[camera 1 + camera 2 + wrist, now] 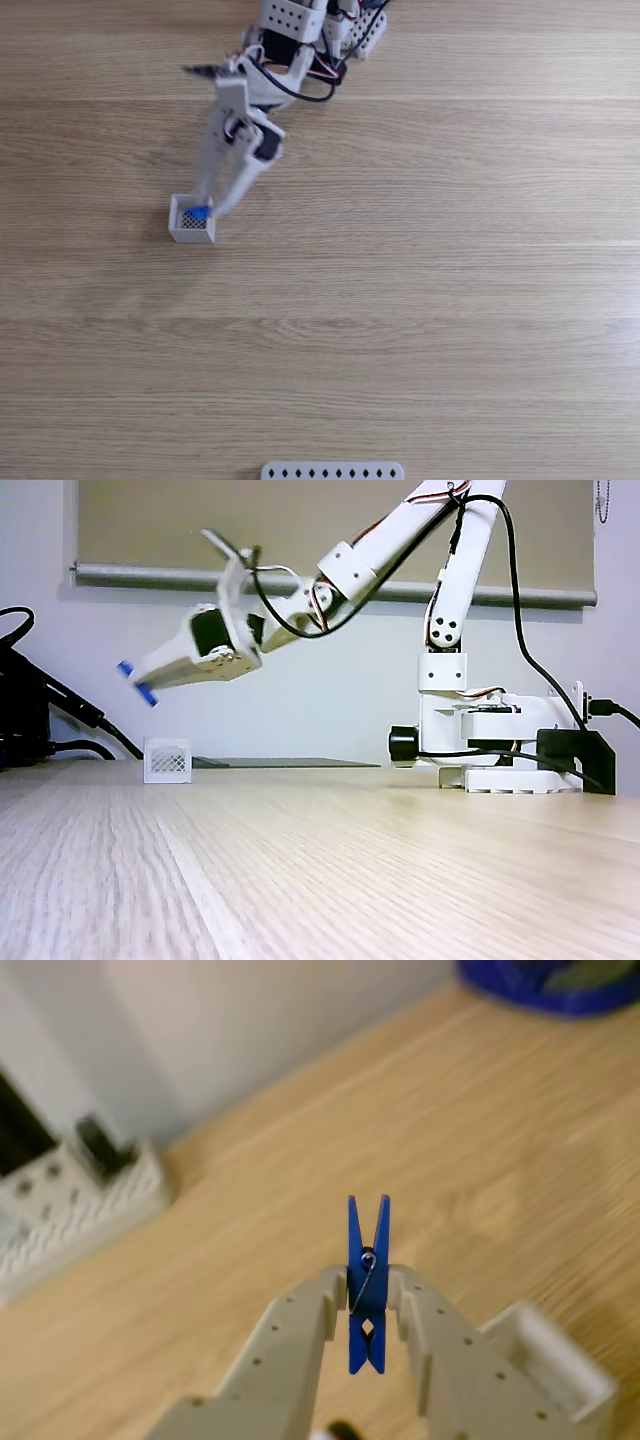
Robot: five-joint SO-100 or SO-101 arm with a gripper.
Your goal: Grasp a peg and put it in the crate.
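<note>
Blue peg (pixel 367 1290) held in the air above the white crate (pixel 190 222).

The gripper (pixel 367 1305) is closed narrowly on the peg, its two pale fingers (pixel 300 1335) pressing the clip's sides near its spring in the wrist view. In a fixed view from the side, the peg (pixel 137 683) sticks out of the gripper tip, well above the crate (pixel 167 760) standing on the wooden table (pixel 320 870). A white perforated strip (pixel 332 471) lies at the table's near edge.

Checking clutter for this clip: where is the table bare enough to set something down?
Bare wood lies between the crate and the perforated strip, and across the right half in a fixed view. It is crowded at the top edge, around the arm, where the gripper holds the peg above the crate.
</note>
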